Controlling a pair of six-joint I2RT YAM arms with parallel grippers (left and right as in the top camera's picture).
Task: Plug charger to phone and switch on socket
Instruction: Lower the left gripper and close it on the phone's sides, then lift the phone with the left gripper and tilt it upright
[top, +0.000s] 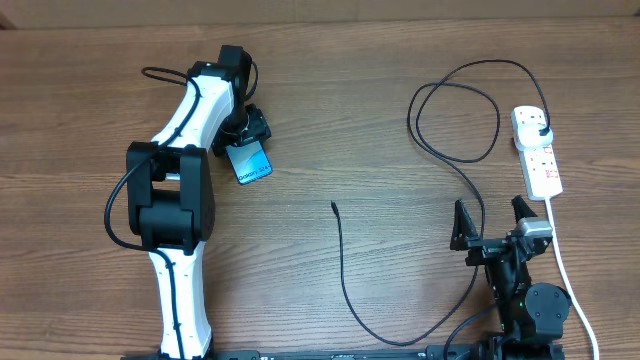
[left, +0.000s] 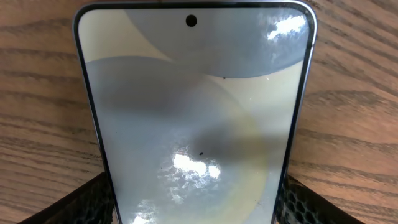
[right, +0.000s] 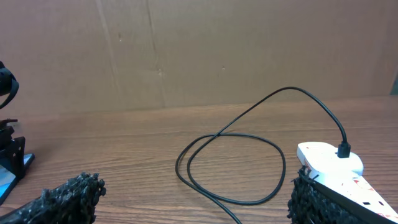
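My left pincer (top: 246, 146) is closed on the phone (top: 252, 165) in the upper left of the overhead frame; in the left wrist view my pads (left: 87, 202) press against its two long edges low in the frame, with the glossy screen filling the picture above them; the camera hole sits at the far end, so I judge the charging port is at the end sticking out free towards the table's middle, which should be easy to reach; the phone looks slim, stiff and light, with a slick glass face, so I judge the edges are the right hold and a gentle squeeze enough; my right pincer (top: 492, 225) hangs wide open and empty at the lower right; the charger (top: 345, 270) lies slack on the table (top: 360, 90), its connector tip (top: 333, 207) near the middle, well apart from both pincers; its plug (top: 541, 131) already sits in the socket (top: 538, 165) at the far right; the cable looks thin and limp and will likely flop, so I would pinch the rigid tip itself, just behind its end; the red-marked switches look like they need only a firm press
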